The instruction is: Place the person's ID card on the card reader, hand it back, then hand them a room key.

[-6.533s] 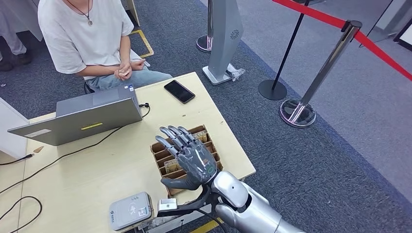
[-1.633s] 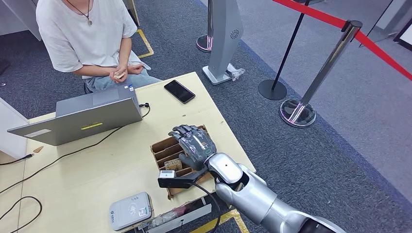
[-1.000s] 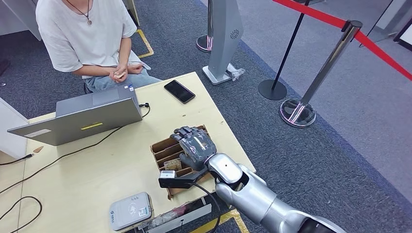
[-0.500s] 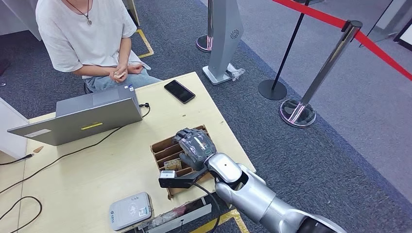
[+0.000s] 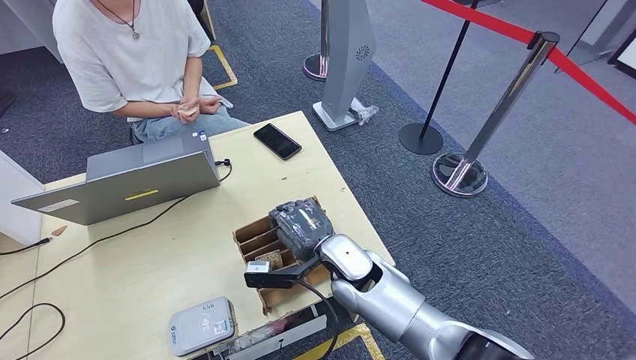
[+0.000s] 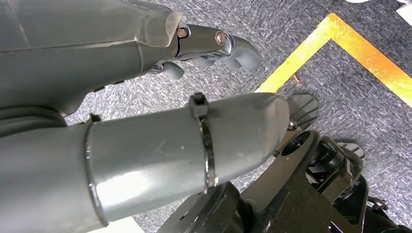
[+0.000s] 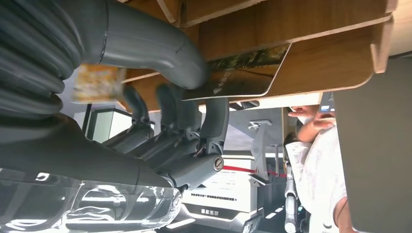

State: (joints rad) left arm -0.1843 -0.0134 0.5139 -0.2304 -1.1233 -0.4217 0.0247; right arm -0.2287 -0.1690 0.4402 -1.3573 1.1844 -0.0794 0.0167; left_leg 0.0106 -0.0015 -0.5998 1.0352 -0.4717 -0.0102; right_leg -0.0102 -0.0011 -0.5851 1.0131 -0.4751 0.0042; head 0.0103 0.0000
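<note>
My right hand reaches into the brown cardboard card box near the table's front right corner, fingers curled down. The right wrist view shows the thumb and fingers of the hand pinching a room key card with a dark printed picture, standing in a slot of the box. The grey card reader lies at the table's front edge, left of the box. The seated person holds a small card in both hands. My left hand hangs over the floor, holding nothing.
A grey laptop stands open at the back left of the table, with black cables trailing from it. A black phone lies at the back right. Stanchions with red tape stand on the carpet to the right.
My right hand dropped from flat and spread above the box down into it, and its fingers curled in around a card. The person's hands shifted slightly.
</note>
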